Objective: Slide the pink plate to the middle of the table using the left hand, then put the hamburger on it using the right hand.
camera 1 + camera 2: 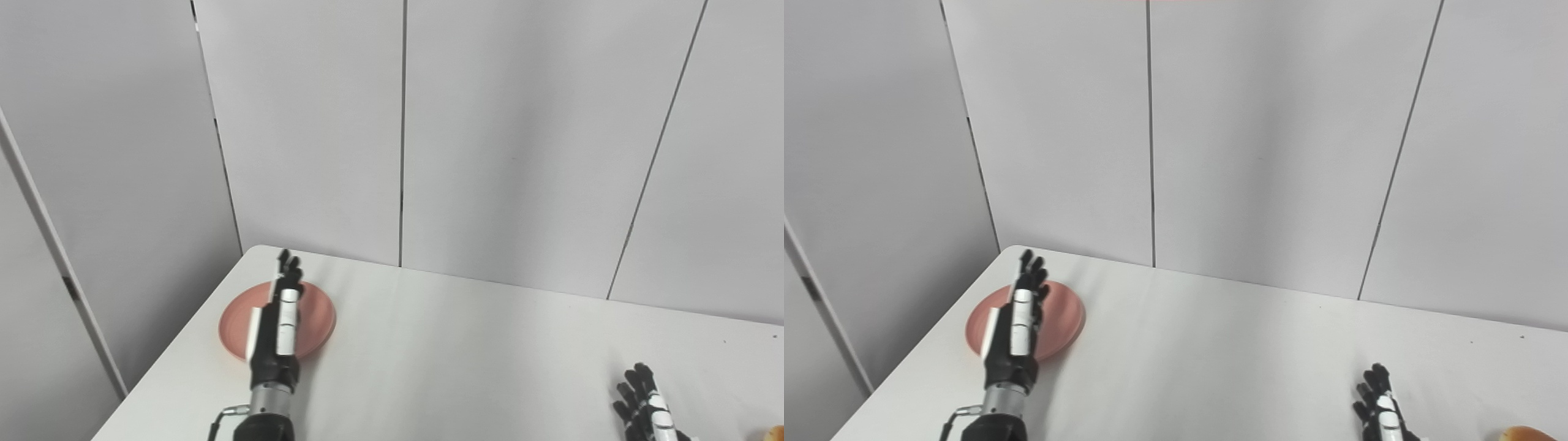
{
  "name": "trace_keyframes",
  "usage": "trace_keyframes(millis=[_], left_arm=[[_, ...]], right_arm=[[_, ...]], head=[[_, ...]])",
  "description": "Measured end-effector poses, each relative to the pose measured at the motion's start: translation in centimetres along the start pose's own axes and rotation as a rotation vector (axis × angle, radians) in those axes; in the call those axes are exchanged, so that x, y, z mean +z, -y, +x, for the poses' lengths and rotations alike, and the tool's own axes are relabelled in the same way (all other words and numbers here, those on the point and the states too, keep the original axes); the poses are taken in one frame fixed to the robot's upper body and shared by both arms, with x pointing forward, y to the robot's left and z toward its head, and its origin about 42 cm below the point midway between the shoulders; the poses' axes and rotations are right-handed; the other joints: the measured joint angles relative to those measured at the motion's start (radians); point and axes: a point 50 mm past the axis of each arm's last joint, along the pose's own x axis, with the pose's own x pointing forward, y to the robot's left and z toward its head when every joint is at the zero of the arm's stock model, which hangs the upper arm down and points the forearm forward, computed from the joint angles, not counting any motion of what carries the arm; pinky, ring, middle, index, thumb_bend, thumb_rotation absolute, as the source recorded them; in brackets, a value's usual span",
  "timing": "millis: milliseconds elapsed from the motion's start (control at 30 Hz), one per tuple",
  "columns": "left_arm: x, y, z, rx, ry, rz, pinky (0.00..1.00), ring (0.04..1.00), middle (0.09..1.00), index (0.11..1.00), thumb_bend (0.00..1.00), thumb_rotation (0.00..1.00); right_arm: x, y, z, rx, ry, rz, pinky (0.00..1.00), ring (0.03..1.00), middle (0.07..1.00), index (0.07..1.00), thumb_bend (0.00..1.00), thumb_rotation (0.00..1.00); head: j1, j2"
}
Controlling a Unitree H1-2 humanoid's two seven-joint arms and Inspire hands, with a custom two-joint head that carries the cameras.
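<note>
The pink plate [315, 318] lies near the table's far left corner. My left hand [278, 324] stretches over the plate with its fingers straight and apart, open, fingertips reaching past the plate's far rim. Whether the palm touches the plate I cannot tell. My right hand [1381, 410] rests low at the right front of the table, open, fingers spread, holding nothing. A sliver of the hamburger's tan bun [1525, 433] peeks in at the bottom right corner, to the right of that hand and apart from it.
The white table [465, 355] has its left edge close to the plate. Grey wall panels [404, 122] stand right behind the table's far edge.
</note>
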Motion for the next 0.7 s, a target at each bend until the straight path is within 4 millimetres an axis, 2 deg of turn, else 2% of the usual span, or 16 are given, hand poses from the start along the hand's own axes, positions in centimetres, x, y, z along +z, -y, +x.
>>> trace_keyframes(millis=[167,200,400,467,500,700], left_arm=[[0.3,-2.5,1.7,0.118,0.02,0.007,0.9,0.895,0.889,0.895,0.82,1.0],[0.1,-3.1,2.1,0.143,0.021,0.01,0.87,0.863,0.859,0.866,0.82,1.0],[-1.1,-6.8,3.3,0.271,-0.016,0.009,0.84,0.784,0.769,0.778,0.87,1.0],[-1.8,-8.1,3.5,0.312,-0.025,0.013,0.86,0.763,0.743,0.749,0.88,1.0],[-2.1,-8.8,3.6,0.337,-0.031,0.016,0.83,0.737,0.721,0.728,0.86,1.0],[-4.0,-11.8,4.1,0.43,-0.047,0.009,0.78,0.734,0.722,0.728,0.88,1.0]], right_arm=[[0.1,0.2,-0.1,0.005,0.002,-0.004,1.0,1.0,1.0,1.0,0.55,0.99],[0.1,0.3,-0.1,0.006,0.002,-0.004,1.0,1.0,1.0,1.0,0.56,0.98],[0.1,0.6,-0.1,0.016,-0.001,-0.013,1.0,1.0,1.0,1.0,0.56,1.0],[0.1,0.7,-0.1,0.016,-0.002,-0.026,1.0,1.0,1.0,1.0,0.57,1.0],[0.1,0.7,-0.1,0.015,-0.002,-0.029,1.0,1.0,1.0,1.0,0.57,1.0],[0.1,1.0,0.0,0.015,-0.006,-0.045,1.0,1.0,1.0,1.0,0.59,1.0]], head=[[0.026,0.0],[0.028,0.0],[0.048,0.002],[0.057,0.003],[0.057,0.003],[0.071,0.005]])
